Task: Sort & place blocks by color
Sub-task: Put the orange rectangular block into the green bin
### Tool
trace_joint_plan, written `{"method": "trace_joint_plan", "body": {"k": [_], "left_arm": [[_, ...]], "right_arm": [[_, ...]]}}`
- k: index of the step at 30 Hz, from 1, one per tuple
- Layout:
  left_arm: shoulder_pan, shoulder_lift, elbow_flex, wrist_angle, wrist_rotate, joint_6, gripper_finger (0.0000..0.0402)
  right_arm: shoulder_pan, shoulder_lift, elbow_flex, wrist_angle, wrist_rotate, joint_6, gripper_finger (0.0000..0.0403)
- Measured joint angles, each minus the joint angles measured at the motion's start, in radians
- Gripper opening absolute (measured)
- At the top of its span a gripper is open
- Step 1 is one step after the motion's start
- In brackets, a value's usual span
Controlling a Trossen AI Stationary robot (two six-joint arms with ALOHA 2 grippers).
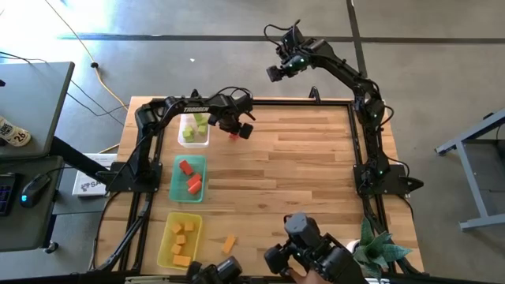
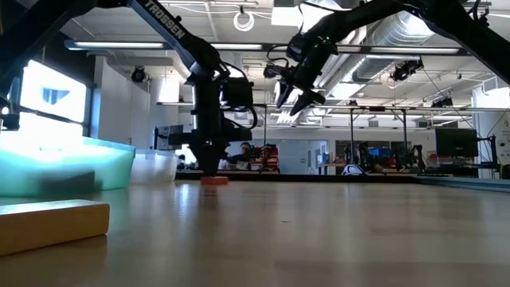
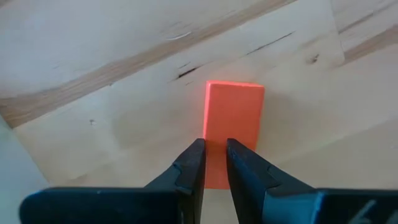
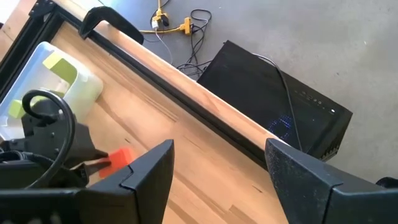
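A red block [image 3: 233, 118] lies flat on the wooden table [image 1: 300, 173], near its far left and just right of the clear tray [image 1: 195, 128] that holds yellow-green blocks. My left gripper [image 3: 215, 163] points straight down over the block's end with its fingers slightly open; the low view shows its tip [image 2: 211, 170] just above the block [image 2: 213, 181]. My right gripper [image 4: 217, 168] hangs open high over the table's far edge [image 1: 276, 72], holding nothing. The green tray [image 1: 188, 177] holds red blocks, and the yellow tray [image 1: 180, 237] holds orange blocks. My left gripper stands with its slightly open fingertips [image 3: 194, 158] over one short end of the red block [image 3: 214, 146], coming from above. The block lies flat on the table. I cannot tell whether the fingertips touch it.
One loose orange block [image 1: 229, 244] lies near the front edge, right of the yellow tray; it fills the low view's foreground [image 2: 52, 223]. A black frame [image 1: 359, 142] runs around the table. The wood to the right of the trays is mostly bare.
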Motion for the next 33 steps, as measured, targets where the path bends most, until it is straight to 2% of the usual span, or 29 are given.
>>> {"method": "trace_joint_plan", "body": {"k": [7, 14, 19, 29, 33], "left_arm": [[-0.010, -0.001, -0.001, -0.001, -0.004, 0.006, 0.0070], [-0.006, -0.001, -0.001, -0.001, 0.078, 0.007, 0.0125], [-0.006, -0.001, -0.001, -0.004, 0.088, 0.023, 0.0154], [-0.007, -0.003, 0.004, -0.016, 0.088, 0.025, 0.0157], [-0.007, -0.005, 0.053, -0.077, 0.080, 0.052, 0.0157]], "right_arm": [[0.005, 0.000, 0.000, 0.000, 0.000, -0.010, 0.0238], [0.005, 0.000, 0.000, 0.000, 0.000, -0.025, 0.0238], [0.005, 0.000, 0.000, 0.000, 0.004, -0.028, 0.0238], [0.005, 0.000, 0.000, -0.001, 0.051, -0.032, 0.0238], [0.005, 0.000, 0.000, -0.015, 0.051, -0.053, 0.0238]]}}
